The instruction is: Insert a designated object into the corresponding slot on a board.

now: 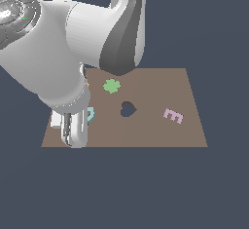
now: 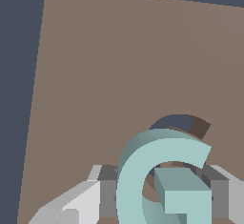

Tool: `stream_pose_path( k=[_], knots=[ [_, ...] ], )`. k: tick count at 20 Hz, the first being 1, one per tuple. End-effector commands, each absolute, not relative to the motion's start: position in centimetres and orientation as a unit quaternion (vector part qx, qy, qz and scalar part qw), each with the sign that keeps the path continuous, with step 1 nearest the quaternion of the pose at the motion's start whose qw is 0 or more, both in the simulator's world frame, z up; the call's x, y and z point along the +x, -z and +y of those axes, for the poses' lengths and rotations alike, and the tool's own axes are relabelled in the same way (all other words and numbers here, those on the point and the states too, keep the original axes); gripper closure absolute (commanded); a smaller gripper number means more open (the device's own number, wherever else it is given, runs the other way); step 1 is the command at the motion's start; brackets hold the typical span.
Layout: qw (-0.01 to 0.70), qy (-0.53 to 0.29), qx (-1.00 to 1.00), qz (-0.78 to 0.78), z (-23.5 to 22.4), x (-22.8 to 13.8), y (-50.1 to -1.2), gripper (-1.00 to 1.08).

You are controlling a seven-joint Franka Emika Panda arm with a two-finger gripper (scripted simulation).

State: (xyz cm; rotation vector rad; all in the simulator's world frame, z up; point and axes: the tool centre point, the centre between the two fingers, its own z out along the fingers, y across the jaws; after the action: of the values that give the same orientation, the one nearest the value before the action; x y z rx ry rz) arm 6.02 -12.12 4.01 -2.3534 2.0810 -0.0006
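Jaws closed on the small flat pale teal G-shaped block (image 2: 162, 180), held at the large flat brown board's (image 1: 146, 130) left edge, just above the dark G-shaped recess (image 2: 183, 123). Green clover piece (image 1: 112, 85) next, dark heart-shaped recess (image 1: 128, 109) mid-board, pink letter E (image 1: 173, 115) toward right edge.

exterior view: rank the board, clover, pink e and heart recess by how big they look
1. board, by far the largest
2. pink E, clover and heart recess look about alike, so I won't rank them; the clover also lies farther up the board, which may make it look smaller.
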Motion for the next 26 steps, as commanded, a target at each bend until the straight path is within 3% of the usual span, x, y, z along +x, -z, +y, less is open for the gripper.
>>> stream_pose_path(
  k=[1, 18, 19, 26],
  knots=[
    [0.000, 0.000, -0.731, 0.682, -12.6, 5.4, -4.0, 1.08],
    [0.001, 0.000, -0.702, 0.712, -13.1, 4.4, -3.0, 1.08],
    [0.001, 0.000, -0.702, 0.712, -13.1, 4.4, -3.0, -0.92],
    [0.001, 0.000, -0.702, 0.712, -13.1, 4.4, -3.0, -0.92]
  ],
)
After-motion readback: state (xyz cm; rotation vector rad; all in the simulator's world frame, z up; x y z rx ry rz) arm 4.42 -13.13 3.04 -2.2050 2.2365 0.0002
